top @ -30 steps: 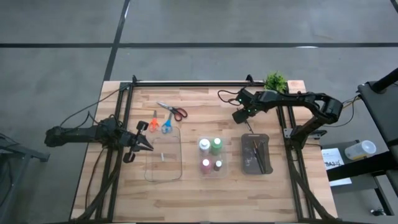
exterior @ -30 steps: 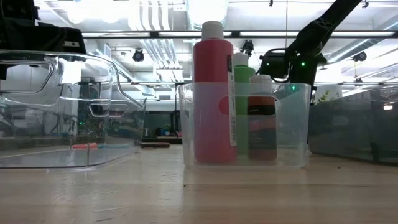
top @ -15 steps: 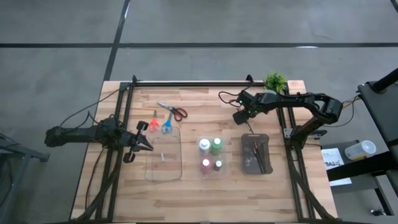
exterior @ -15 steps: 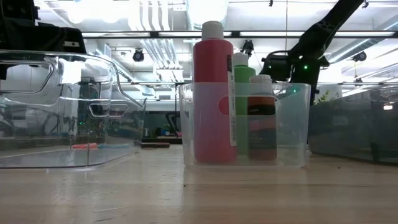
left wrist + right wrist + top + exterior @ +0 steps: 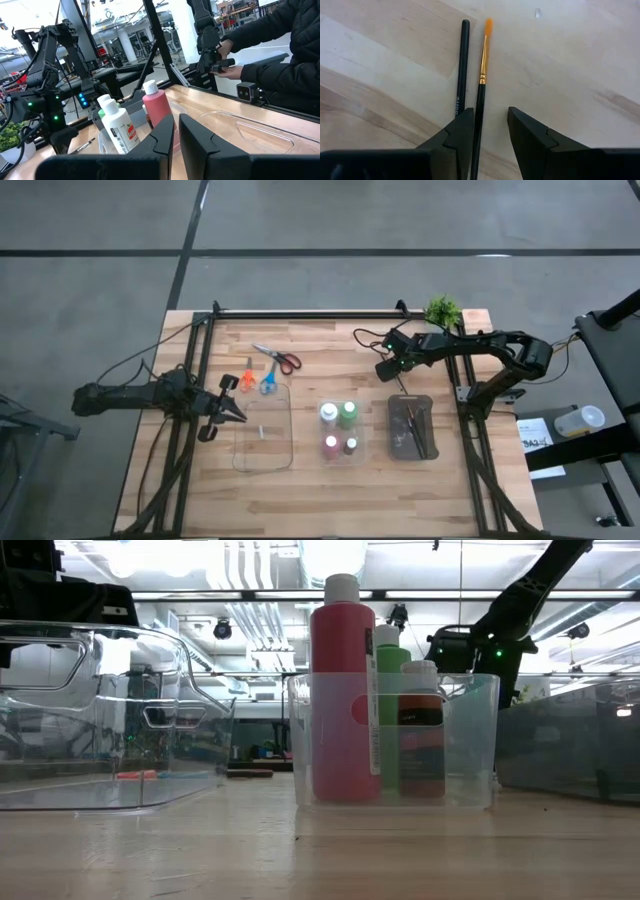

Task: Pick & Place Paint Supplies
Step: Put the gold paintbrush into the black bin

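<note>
**Two brushes lying close together: an easy double grab**

The right hand [image 5: 487, 132] hovers part open and empty over two paintbrushes on the tabletop [image 5: 580, 60], upper centre of the high view. The orange-tipped brush [image 5: 482, 75] lies between its fingers, the plain dark brush [image 5: 463, 65] just beside. A slightly off descent could pinch both or flick one away. The left hand [image 5: 175, 137], nearly closed and empty, waits at left over the clear tray [image 5: 262, 430].
</note>
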`<action>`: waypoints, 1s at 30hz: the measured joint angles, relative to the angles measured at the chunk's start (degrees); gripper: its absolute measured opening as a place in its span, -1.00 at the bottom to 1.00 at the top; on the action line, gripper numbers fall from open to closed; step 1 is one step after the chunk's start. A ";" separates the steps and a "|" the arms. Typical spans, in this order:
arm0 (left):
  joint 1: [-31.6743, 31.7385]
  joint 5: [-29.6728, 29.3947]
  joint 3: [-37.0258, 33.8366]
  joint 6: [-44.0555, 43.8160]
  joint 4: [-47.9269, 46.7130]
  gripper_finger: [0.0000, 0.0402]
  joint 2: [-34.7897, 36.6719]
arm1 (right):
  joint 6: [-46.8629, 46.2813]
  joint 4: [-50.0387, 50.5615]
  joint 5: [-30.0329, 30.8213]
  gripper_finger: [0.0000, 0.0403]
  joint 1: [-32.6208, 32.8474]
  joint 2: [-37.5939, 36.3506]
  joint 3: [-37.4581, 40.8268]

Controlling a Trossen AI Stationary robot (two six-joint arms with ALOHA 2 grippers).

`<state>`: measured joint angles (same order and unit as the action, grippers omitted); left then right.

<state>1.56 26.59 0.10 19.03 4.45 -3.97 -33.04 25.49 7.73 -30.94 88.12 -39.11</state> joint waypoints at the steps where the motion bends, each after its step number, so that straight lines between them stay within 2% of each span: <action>1: 0.00 0.00 0.01 0.00 -0.01 -0.82 0.00 | 0.00 0.04 0.03 -0.41 -0.04 0.00 0.02; 7: 0.02 0.00 0.02 0.00 0.00 -0.82 0.00 | -0.02 0.25 1.03 -0.49 -0.02 0.07 0.07; 15: 0.01 -0.01 0.00 0.00 -0.01 -0.82 0.00 | 0.00 0.66 1.42 -0.91 -0.04 0.11 0.15; 30: 0.00 -0.01 0.02 0.00 -0.02 -0.82 0.00 | -0.02 0.62 1.27 -0.93 -0.06 0.11 0.20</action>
<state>1.56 26.58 0.12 19.03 4.43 -3.97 -33.06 26.11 8.99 -31.00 88.23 -38.92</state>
